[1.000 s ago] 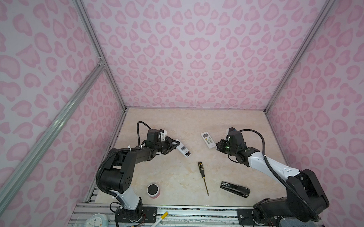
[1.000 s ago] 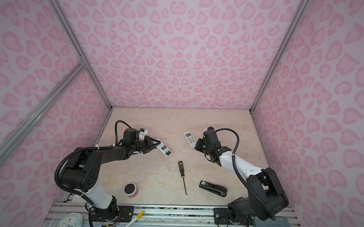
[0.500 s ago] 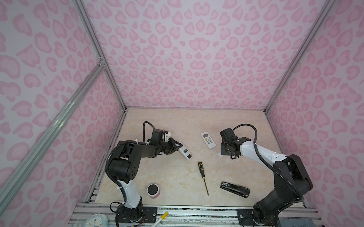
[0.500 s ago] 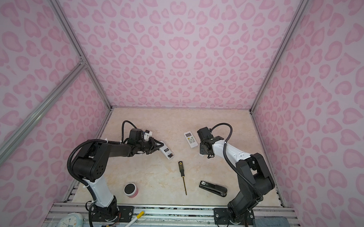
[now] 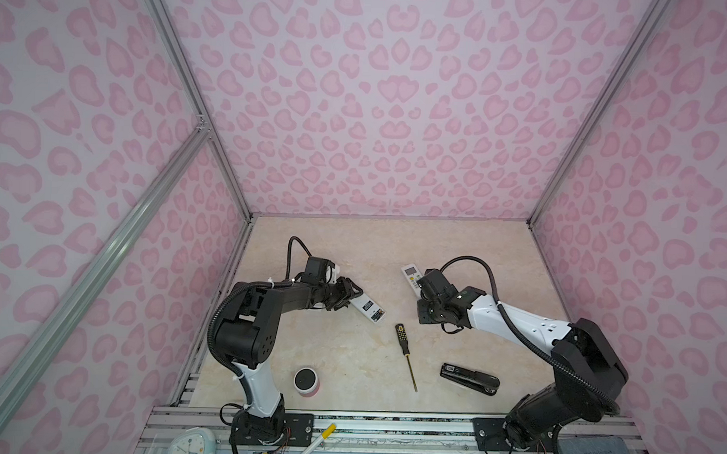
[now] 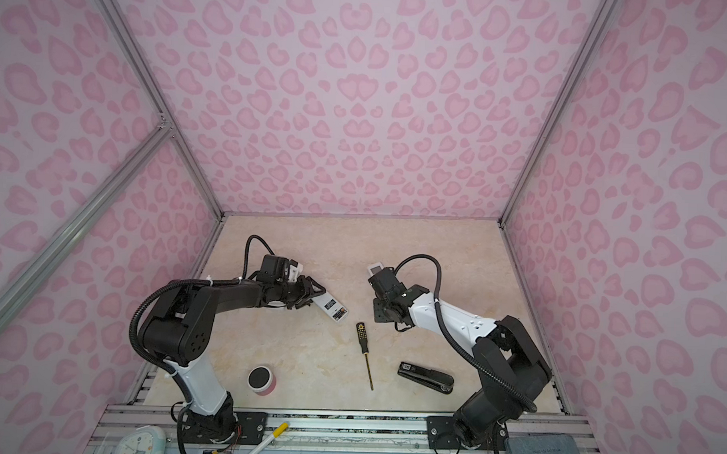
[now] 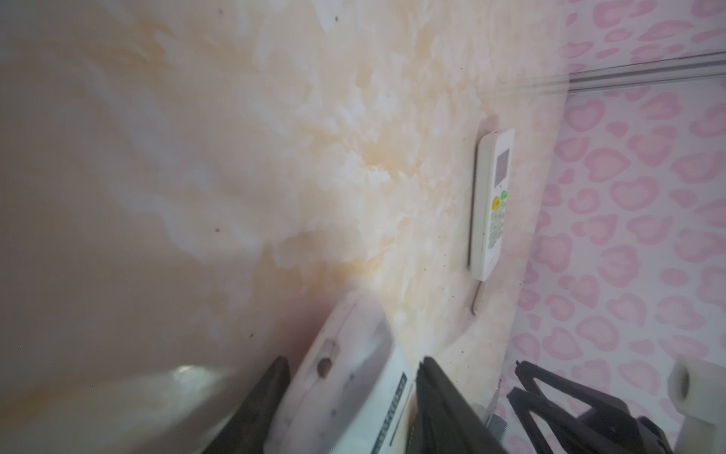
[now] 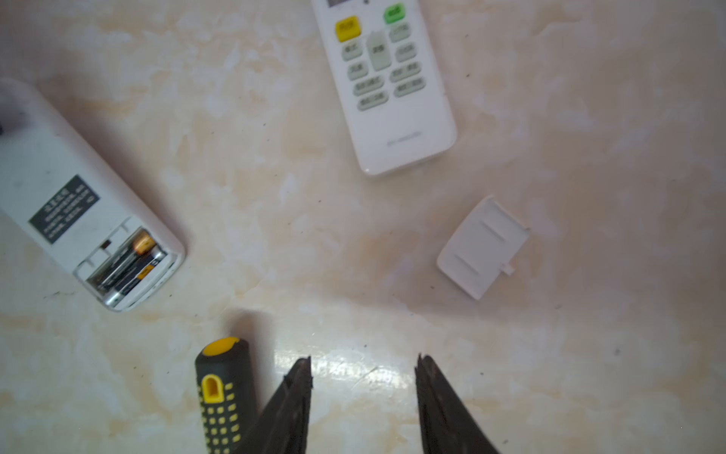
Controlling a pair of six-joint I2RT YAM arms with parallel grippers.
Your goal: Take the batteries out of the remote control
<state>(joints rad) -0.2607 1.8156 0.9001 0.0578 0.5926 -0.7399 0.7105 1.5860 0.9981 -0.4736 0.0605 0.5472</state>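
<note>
A white remote control (image 8: 78, 204) lies face down with its battery bay uncovered. The batteries (image 8: 129, 263), dark with gold bands, sit inside that bay. In both top views this remote (image 5: 367, 311) (image 6: 332, 306) lies left of centre. My left gripper (image 5: 353, 296) is open, its fingers (image 7: 432, 389) standing either side of the remote's far end (image 7: 353, 393). My right gripper (image 8: 363, 361) is open over bare table, with nothing between its fingers. It hangs beside the screwdriver handle (image 8: 222, 393). The detached white battery cover (image 8: 483, 247) lies flat on the table.
A second white remote (image 5: 410, 275) lies face up, buttons showing (image 8: 389, 78), just behind the right wrist. The black-and-yellow screwdriver (image 5: 405, 350) lies mid-table. A black stapler (image 5: 469, 377) and a pink cup (image 5: 306, 382) sit near the front edge. Pink walls enclose three sides.
Both grippers have opened. The left one has loosened round the face-down remote. The right wrist has swung from beside the face-up remote down towards the screwdriver handle.
</note>
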